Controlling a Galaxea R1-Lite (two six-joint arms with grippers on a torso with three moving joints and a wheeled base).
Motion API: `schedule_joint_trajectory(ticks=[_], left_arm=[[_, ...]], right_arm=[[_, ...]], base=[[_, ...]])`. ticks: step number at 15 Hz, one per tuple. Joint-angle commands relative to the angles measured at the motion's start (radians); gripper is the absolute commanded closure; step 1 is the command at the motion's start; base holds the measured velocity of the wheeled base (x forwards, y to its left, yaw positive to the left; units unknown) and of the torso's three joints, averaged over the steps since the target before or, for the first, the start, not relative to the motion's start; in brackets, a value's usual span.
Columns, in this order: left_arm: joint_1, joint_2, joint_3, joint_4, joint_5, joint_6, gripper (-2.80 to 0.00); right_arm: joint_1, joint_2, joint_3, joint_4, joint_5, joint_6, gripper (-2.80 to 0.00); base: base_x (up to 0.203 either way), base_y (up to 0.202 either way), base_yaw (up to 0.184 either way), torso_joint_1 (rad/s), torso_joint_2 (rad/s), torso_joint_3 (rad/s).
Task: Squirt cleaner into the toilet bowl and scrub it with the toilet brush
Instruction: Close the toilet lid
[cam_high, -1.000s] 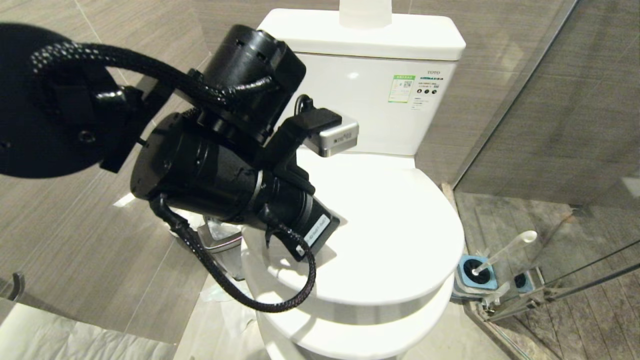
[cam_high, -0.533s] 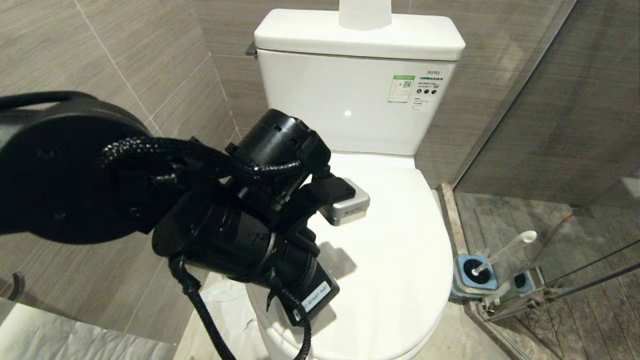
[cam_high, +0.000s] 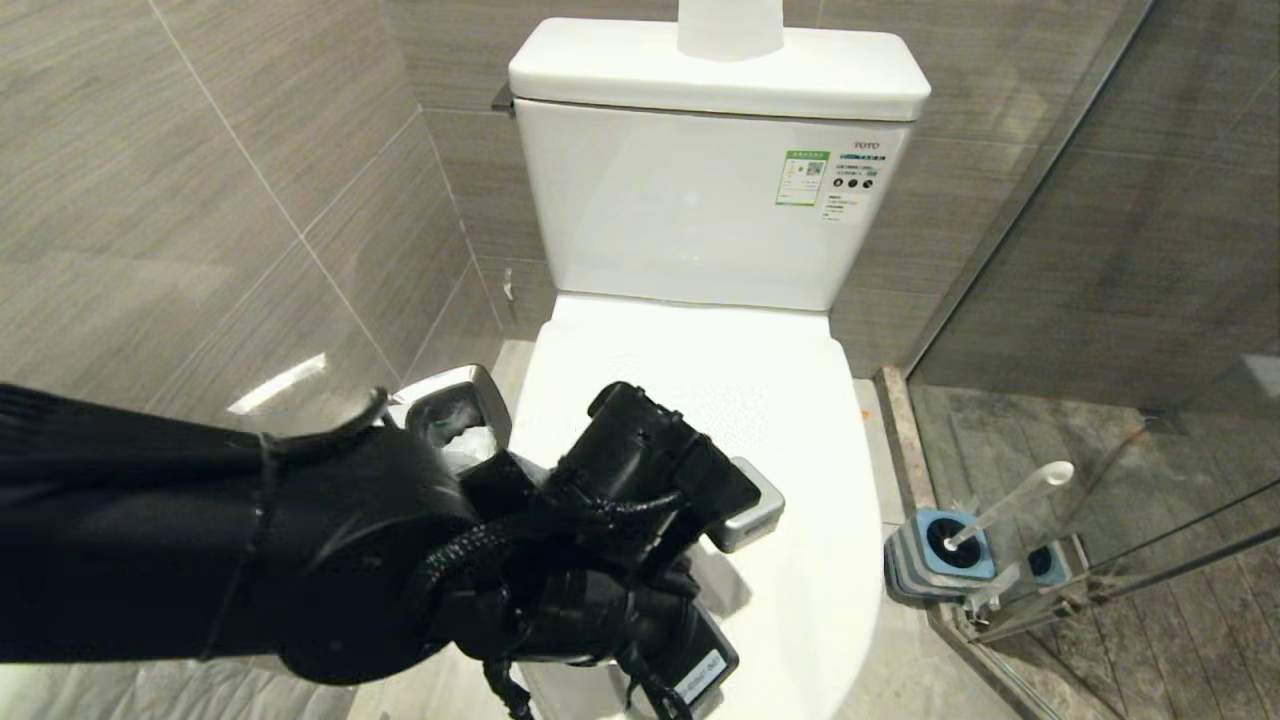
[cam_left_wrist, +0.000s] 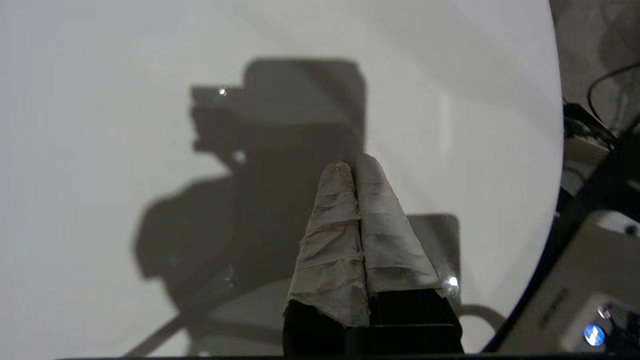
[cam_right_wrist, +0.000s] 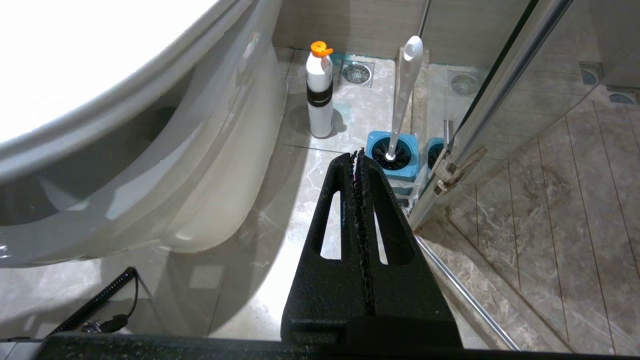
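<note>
We judge nearly all is done: the toilet bowl (cam_high: 700, 400) has its lid down under our left claw (cam_left_wrist: 357, 167), pressed together and empty, while the toilet brush (cam_right_wrist: 405, 95) stands in its holder (cam_right_wrist: 392, 157), right of the bowl, beyond our right claw (cam_right_wrist: 359, 156), likewise together.

Lower now, the left arm (cam_high: 300, 560), down from in front of the tank to the near end of the toilet bowl (cam_high: 800, 400). Lid shut flat, no longer lifted. Small steel bin (cam_high: 455, 410) now showing beside it.
</note>
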Motion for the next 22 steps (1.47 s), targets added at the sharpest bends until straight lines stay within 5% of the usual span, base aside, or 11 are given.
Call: schedule_joint_trajectory(ticks=[1,8,16,22], left_arm=[[-0.001,0.075,0.065,-0.136,0.045,-0.014,0.00],[-0.013,0.130,0.225,-0.335,0.091,-0.030,0.00],[-0.014,0.137,0.234,-0.337,0.090,-0.030,0.00],[-0.012,-0.050,0.228,-0.303,0.088,-0.024,0.00]], right_arm=[[0.000,0.001,0.000,0.000,0.000,0.001,0.00],[0.000,0.001,0.000,-0.001,0.000,0.001,0.00],[0.000,0.001,0.000,0.000,-0.001,0.001,0.00],[0.000,0.001,0.000,0.000,-0.001,0.001,0.00]], base=[[0.000,0.000,0.000,0.000,0.00,0.000],[0.000,0.000,0.000,0.000,0.00,0.000],[0.000,0.000,0.000,0.000,0.00,0.000],[0.000,0.000,0.000,0.000,0.00,0.000]])
